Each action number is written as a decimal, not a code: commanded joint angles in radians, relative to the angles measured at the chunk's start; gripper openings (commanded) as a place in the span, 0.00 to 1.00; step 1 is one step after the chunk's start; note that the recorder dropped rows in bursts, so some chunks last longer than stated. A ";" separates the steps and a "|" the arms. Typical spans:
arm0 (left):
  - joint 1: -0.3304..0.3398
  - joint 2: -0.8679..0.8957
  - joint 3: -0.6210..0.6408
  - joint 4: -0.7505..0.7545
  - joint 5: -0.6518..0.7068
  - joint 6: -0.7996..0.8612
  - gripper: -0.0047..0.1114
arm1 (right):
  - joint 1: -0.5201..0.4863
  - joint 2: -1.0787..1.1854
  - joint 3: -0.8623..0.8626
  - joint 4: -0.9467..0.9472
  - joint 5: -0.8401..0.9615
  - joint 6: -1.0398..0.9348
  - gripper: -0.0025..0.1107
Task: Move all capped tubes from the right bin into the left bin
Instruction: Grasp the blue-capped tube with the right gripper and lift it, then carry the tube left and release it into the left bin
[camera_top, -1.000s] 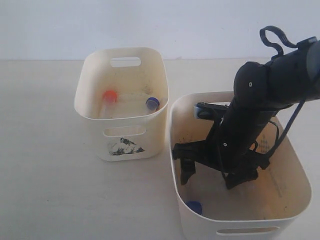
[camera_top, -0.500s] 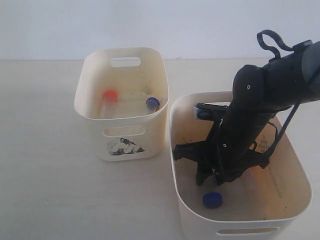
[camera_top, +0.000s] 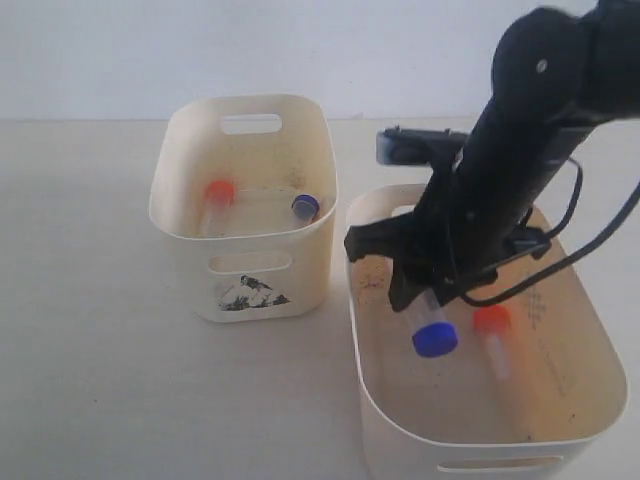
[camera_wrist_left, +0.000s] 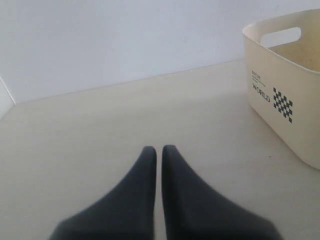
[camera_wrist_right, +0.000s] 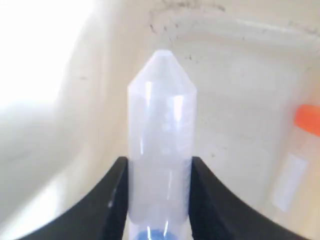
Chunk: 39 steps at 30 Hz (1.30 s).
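Now the right gripper (camera_top: 425, 300), clamped tight on the blue-capped tube (camera_top: 433, 337), has risen from the floor of the right bin (camera_top: 385, 440), so the carry to the left bin (camera_top: 200, 280) can begin, one orange-capped tube (camera_top: 493, 330) remaining

Exterior looks down; wrist cameras face along fingers (camera_wrist_left: 132, 205).

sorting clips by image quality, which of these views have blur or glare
Right wrist view: one corner is blown out white, and the held blue-capped tube and the orange-capped tube look soft. Left wrist view: left gripper edges blurred, left bin print sharp. Exterior view: even light, faint shadows, no glare.
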 joint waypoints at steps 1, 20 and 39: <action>-0.001 0.000 -0.004 -0.004 -0.009 -0.013 0.08 | 0.003 -0.114 -0.064 -0.024 0.090 -0.012 0.02; -0.001 0.000 -0.004 -0.004 -0.009 -0.013 0.08 | 0.025 -0.211 -0.118 0.136 -0.660 -0.229 0.02; -0.001 0.000 -0.004 -0.004 -0.009 -0.013 0.08 | 0.116 -0.052 -0.120 0.122 -0.675 -0.331 0.04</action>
